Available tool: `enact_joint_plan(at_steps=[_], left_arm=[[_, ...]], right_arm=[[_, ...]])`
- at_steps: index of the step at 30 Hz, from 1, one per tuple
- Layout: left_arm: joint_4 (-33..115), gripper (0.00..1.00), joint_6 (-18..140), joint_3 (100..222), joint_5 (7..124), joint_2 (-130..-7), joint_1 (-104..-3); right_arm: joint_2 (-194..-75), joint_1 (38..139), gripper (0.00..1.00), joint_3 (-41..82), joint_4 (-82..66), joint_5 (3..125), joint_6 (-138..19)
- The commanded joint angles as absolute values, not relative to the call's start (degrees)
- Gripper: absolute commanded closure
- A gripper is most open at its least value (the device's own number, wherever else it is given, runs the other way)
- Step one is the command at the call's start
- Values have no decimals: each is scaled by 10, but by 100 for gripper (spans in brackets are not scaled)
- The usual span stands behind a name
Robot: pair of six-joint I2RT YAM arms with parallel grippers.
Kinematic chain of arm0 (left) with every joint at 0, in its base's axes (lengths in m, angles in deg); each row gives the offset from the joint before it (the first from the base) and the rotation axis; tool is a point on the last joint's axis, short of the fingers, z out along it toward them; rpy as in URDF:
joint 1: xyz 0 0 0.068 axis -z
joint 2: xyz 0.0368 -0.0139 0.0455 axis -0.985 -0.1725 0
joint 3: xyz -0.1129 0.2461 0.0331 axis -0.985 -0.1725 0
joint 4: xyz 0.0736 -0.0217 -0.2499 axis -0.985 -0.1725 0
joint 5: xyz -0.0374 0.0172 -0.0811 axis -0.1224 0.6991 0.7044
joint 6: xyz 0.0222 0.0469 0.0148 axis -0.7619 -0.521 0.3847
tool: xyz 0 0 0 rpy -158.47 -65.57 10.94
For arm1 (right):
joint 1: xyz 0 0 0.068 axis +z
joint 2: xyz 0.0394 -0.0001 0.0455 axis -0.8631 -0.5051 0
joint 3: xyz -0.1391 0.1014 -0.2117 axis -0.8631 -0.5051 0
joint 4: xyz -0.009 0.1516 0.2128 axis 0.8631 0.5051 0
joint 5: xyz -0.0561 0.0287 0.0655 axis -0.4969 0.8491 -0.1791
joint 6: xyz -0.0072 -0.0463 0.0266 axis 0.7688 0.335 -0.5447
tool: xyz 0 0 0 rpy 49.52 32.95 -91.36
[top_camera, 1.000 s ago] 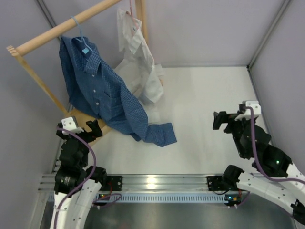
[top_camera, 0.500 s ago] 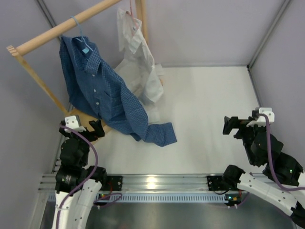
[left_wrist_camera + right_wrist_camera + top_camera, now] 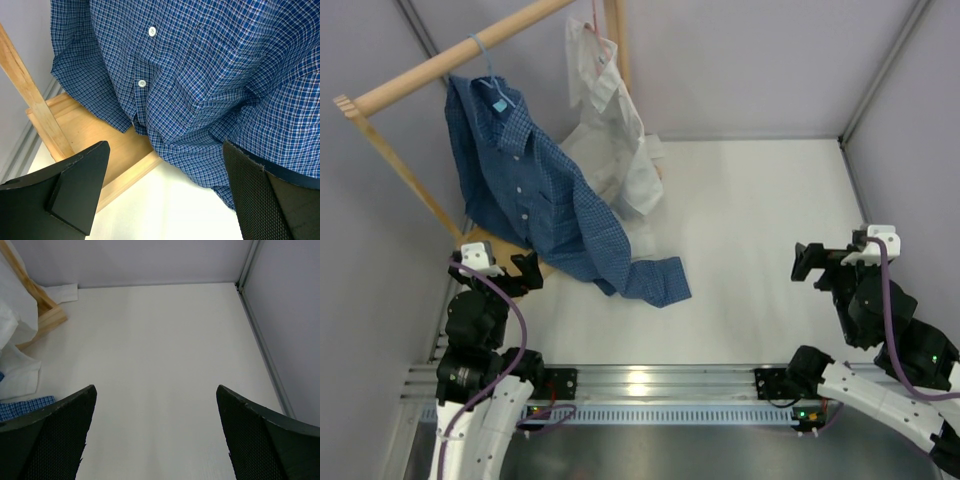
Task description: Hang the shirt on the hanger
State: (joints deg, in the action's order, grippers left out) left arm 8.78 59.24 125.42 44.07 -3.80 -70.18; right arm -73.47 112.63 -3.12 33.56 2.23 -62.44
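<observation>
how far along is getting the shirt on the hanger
Looks done: the blue shirt hangs on the light-blue hanger from the wooden rail, one sleeve trailing on the table. In hand: nothing; the left gripper and right gripper are open and empty. Left: nothing obvious.

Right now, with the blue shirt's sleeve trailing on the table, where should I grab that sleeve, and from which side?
Probably the sleeve at its end, coming from the robot's right: it lies bunched on the table with bare surface there, while the shirt and wooden rack crowd the left.
</observation>
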Motion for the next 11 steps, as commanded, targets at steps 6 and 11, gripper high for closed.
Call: enact_joint_plan(at_steps=[6, 11], left_arm=[[121, 2, 588, 1256, 435, -37, -706], [121, 2, 588, 1256, 423, -36, -707]], right_arm=[[-749, 1122, 0, -11, 350, 16, -623], [-754, 1122, 0, -11, 350, 15, -622]])
